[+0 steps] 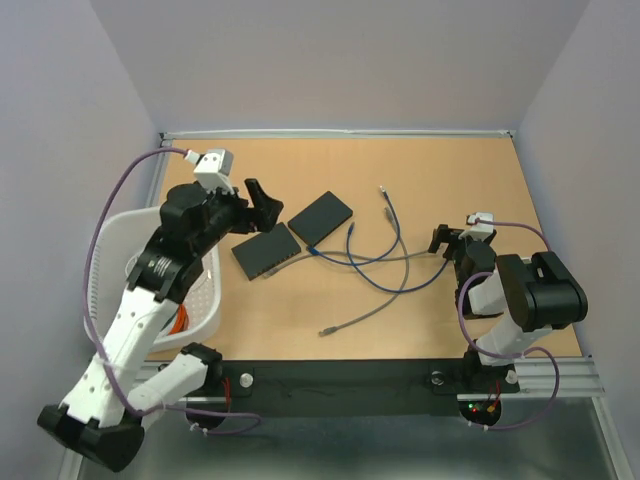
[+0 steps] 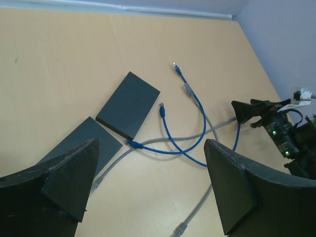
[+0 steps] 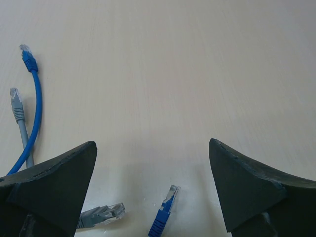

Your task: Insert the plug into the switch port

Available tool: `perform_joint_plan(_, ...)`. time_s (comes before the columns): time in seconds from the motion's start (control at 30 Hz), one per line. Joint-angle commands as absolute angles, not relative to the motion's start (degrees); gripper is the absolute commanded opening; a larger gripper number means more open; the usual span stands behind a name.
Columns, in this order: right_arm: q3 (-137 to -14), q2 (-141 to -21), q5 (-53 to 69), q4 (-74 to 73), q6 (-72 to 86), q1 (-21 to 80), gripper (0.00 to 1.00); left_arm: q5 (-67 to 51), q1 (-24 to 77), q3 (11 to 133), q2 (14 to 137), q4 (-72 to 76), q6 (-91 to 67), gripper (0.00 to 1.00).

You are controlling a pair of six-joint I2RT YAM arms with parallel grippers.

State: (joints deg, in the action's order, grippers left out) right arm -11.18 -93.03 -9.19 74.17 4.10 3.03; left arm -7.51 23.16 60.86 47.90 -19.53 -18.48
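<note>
Two flat dark switches lie at centre left, one (image 1: pixel 267 250) nearer and one (image 1: pixel 320 218) farther; both show in the left wrist view (image 2: pixel 81 145) (image 2: pixel 128 104). A blue plug (image 2: pixel 134 144) sits at the farther switch's edge. A grey plug (image 2: pixel 97 181) lies by the nearer switch. My left gripper (image 1: pixel 255 208) (image 2: pixel 150 163) is open and empty, hovering above the switches. My right gripper (image 1: pixel 447 240) (image 3: pixel 152 163) is open, low over the table. A loose blue plug (image 3: pixel 165 205) lies between its fingers, with a grey plug (image 3: pixel 106 213) by the left finger.
Blue and grey cables (image 1: pixel 385 262) loop across the table's middle. Free plug ends lie at the back (image 1: pixel 385 192) and front (image 1: pixel 326 329). A white basket (image 1: pixel 205 290) stands at the left edge under the left arm. Walls close in the left, back and right.
</note>
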Motion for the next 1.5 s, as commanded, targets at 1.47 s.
perform_joint_plan(1.47,-64.9,-87.6,13.5,-7.3,26.2,6.8,0.83,-9.2,21.0,56.9,54.9,2.9,-21.1,0.99)
